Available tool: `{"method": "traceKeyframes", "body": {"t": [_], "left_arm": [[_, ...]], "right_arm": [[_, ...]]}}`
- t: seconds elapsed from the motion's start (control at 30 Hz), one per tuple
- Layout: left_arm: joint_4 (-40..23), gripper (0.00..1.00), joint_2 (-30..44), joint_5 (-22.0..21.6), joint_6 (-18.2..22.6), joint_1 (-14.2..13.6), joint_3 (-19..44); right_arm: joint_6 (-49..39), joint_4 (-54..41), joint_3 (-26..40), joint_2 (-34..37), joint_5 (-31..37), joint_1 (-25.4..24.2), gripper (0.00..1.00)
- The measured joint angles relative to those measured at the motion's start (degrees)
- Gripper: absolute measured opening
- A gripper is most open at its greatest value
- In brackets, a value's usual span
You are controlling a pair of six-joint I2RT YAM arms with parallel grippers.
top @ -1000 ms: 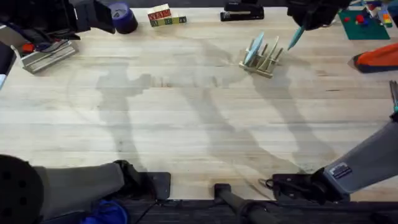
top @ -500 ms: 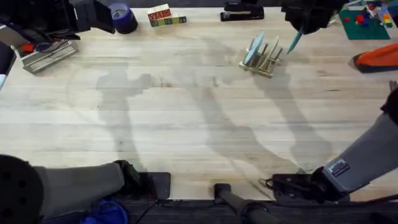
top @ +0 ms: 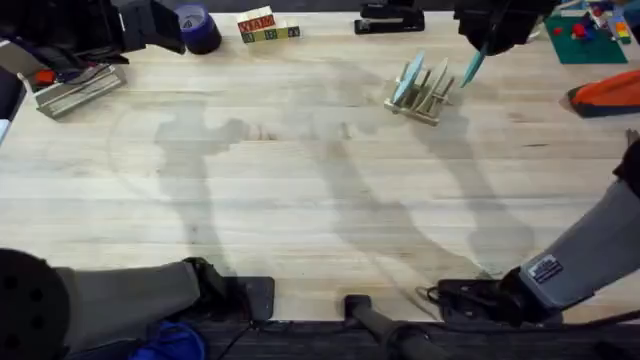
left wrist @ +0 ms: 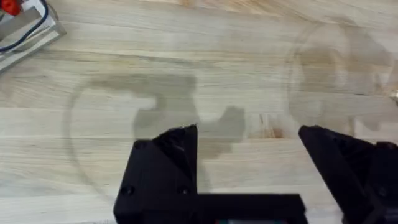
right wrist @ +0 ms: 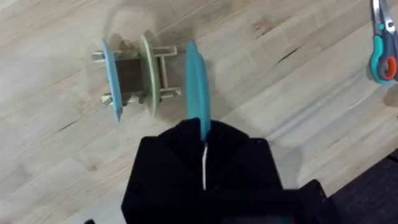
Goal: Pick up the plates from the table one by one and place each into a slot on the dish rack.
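The dish rack [top: 428,100] stands on the table [top: 300,190] at the far right, with a pale blue plate [top: 407,78] and a paler greenish plate [top: 438,76] upright in its slots. My right gripper [top: 487,40] hangs just beyond the rack, shut on the rim of a turquoise plate [top: 473,66] held on edge. In the right wrist view that plate [right wrist: 198,87] hangs beside the rack [right wrist: 163,74], parallel to the blue plate [right wrist: 112,78] and the greenish plate [right wrist: 149,74], apart from both. My left gripper [left wrist: 249,134] is open over bare wood.
A grey wire tray [top: 75,88], a dark blue tape roll [top: 200,28], lettered blocks [top: 265,27] and a black stapler [top: 390,18] line the far edge. A green mat [top: 590,35] and an orange object [top: 605,95] sit right. Scissors [right wrist: 382,50] lie at the right edge.
My right gripper has shifted slightly left with the turquoise plate, closer to the rack. The left arm has not moved.
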Motion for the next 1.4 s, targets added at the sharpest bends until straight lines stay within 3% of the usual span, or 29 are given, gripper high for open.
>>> {"method": "traceKeyframes", "body": {"t": [0.83, 1.13, 1.4], "left_arm": [[0.0, 0.994, 0.0, 0.0, 0.0, 0.0, 0.0], [0.0, 0.995, 0.0, 0.0, -0.01, 0.0, 0.0], [0.0, 0.995, 0.0, 0.0, 0.0, 0.0, 0.0]], "right_arm": [[-0.17, -0.86, -0.13, 0.0, 0.0, -0.02, 0.031], [-0.19, 5.16, -7.19, 0.0, -0.31, -0.02, 0.031], [-1.8, 9.74, -8.26, 0.0, -1.77, -0.79, 0.031]]}}
